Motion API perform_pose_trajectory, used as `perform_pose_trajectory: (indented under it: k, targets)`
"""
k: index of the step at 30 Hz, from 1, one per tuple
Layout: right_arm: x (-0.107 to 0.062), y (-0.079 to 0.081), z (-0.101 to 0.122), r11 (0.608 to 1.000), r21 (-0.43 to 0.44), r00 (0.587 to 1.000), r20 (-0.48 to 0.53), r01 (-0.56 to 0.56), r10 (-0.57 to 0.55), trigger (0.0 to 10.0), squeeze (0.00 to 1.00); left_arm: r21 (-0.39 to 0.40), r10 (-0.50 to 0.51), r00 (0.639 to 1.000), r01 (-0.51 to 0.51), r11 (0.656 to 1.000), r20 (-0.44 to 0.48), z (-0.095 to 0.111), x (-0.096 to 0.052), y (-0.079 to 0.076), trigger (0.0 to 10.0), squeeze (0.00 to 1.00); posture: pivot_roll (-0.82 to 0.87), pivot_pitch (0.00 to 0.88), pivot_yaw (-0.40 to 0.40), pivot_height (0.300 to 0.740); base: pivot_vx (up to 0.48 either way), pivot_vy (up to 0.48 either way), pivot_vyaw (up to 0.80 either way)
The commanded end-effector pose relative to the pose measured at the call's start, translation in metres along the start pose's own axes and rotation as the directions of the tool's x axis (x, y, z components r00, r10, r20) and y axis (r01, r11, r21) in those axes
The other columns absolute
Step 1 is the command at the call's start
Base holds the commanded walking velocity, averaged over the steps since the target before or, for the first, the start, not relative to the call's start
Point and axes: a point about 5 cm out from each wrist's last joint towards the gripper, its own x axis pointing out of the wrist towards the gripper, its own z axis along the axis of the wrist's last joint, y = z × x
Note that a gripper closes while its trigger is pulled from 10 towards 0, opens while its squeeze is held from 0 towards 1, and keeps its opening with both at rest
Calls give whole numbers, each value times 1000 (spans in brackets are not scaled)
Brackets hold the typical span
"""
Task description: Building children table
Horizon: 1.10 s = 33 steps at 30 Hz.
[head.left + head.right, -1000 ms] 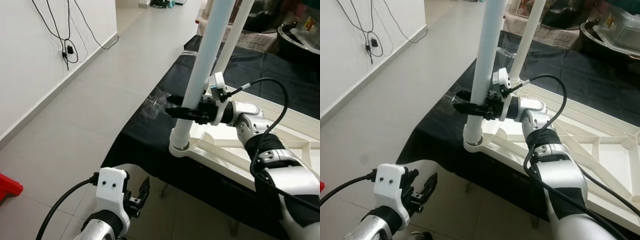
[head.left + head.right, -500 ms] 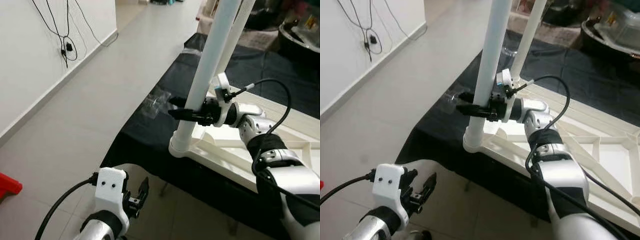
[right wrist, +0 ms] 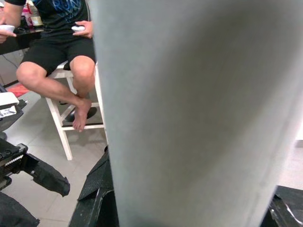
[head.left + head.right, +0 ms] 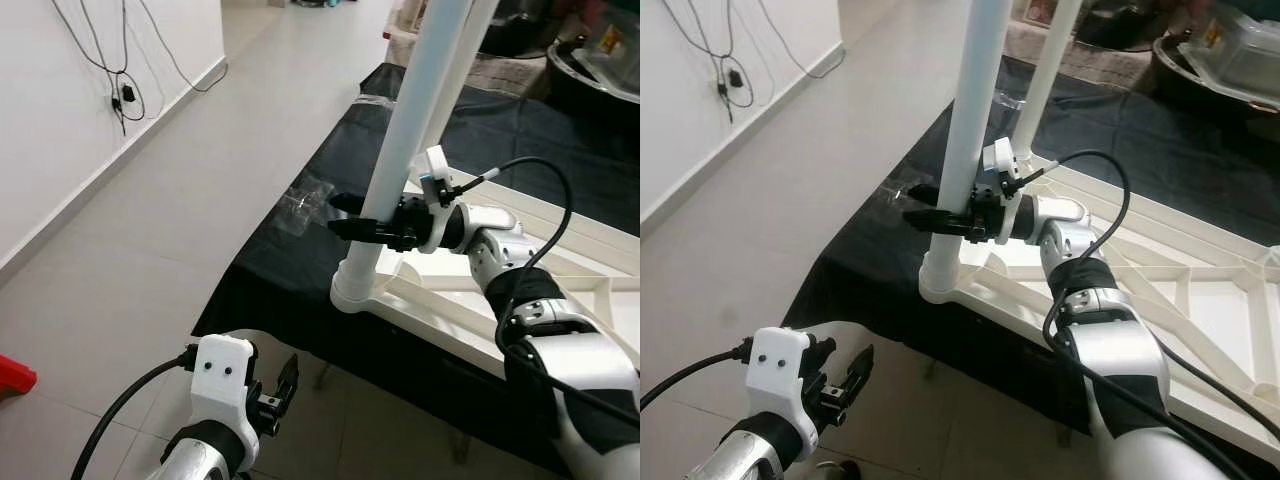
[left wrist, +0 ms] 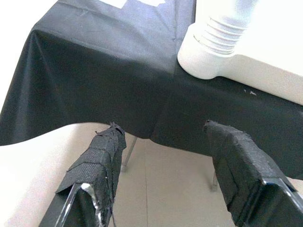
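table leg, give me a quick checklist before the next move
1. Right gripper closed around the table leg: ok, fingers on both sides of it.
2. Leg's foot in the corner socket of the tabletop: ok, threads show at the socket's mouth.
3. Leg fully screwed in: cannot tell.
4. Leg upright: ok.
5. Left gripper free: ok, open, low beside the black cloth.
6. Second leg standing behind: ok.

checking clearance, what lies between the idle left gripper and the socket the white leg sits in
In the left wrist view, only the draped edge of the black cloth lies between the left gripper and the leg socket, with bare floor below.
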Motion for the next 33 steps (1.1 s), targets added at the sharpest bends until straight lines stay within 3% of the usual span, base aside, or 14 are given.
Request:
perform_pose_trajectory:
  k: [1, 14, 18, 21, 22, 23, 24, 25, 26, 27, 28, 29, 31, 33]
  targets:
    - [0, 11, -28, 996, 85, 997, -71, -33, 39, 10000, 0, 3, -1, 1000, 1, 1000, -17, -2, -1, -2, 10000, 0, 249, 213, -120, 740, 0, 0, 0]
    - [7, 5, -42, 981, 9, 966, -181, 192, -187, 10000, 0, 6, 2, 1000, -2, 1000, -11, -2, 1, -1, 10000, 0, 243, 203, -119, 740, 0, 0, 0]
    - [3, -1, -49, 924, -24, 902, -210, 380, -377, 10000, 0, 6, 4, 1000, -4, 1000, -9, -2, 2, 0, 10000, 0, 237, 191, -117, 740, 0, 0, 0]
    - [-10, -7, -58, 779, 0, 754, -247, 628, -608, 10000, 0, 7, 5, 1000, -5, 1000, -6, -2, 4, 2, 10000, 0, 231, 178, -111, 740, 0, 0, 0]
    - [-10, -7, -58, 779, 0, 754, -247, 628, -608, 10000, 0, 7, 5, 1000, -5, 1000, -6, -2, 4, 2, 10000, 0, 231, 178, -111, 740, 0, 0, 0]
    - [-13, -8, -62, 713, 15, 690, -265, 701, -673, 10000, 0, 7, 5, 1000, -5, 1000, -5, -2, 5, 2, 10000, 0, 229, 176, -108, 740, 0, 0, 0]
    - [-13, -8, -62, 713, 15, 690, -265, 701, -673, 10000, 0, 7, 5, 1000, -5, 1000, -5, -2, 5, 2, 10000, 0, 229, 176, -108, 740, 0, 0, 0]
    - [-15, -10, -66, 629, 28, 612, -270, 777, -743, 10000, 0, 8, 4, 1000, -4, 1000, -3, -2, 5, 2, 10000, 0, 227, 170, -110, 740, 0, 0, 0]
    - [-15, -10, -66, 629, 28, 612, -270, 777, -743, 10000, 0, 8, 4, 1000, -4, 1000, -3, -2, 5, 2, 10000, 0, 227, 170, -110, 740, 0, 0, 0]
    - [-16, -11, -69, 530, 69, 527, -277, 845, -804, 10000, 0, 9, 3, 1000, -3, 1000, -2, -2, 6, 3, 10000, 0, 228, 167, -110, 740, 0, 0, 0]
    - [-16, -11, -69, 530, 69, 527, -277, 845, -804, 10000, 0, 9, 3, 1000, -3, 1000, -2, -2, 6, 3, 10000, 0, 228, 167, -110, 740, 0, 0, 0]
    - [-17, -11, -72, 401, 123, 419, -280, 908, -864, 10000, 0, 11, 3, 1000, -3, 1000, -1, -2, 7, 3, 10000, 0, 230, 161, -110, 740, 0, 0, 0]
    - [-17, -11, -72, 401, 123, 419, -280, 908, -864, 10000, 0, 11, 3, 1000, -3, 1000, -1, -2, 7, 3, 10000, 0, 230, 161, -110, 740, 0, 0, 0]
    - [-16, -9, -78, 111, 207, 170, -296, 972, -940, 10000, 0, 15, 3, 1000, -3, 1000, 3, -2, 9, 4, 10000, 0, 233, 147, -109, 740, 0, 0, 0]
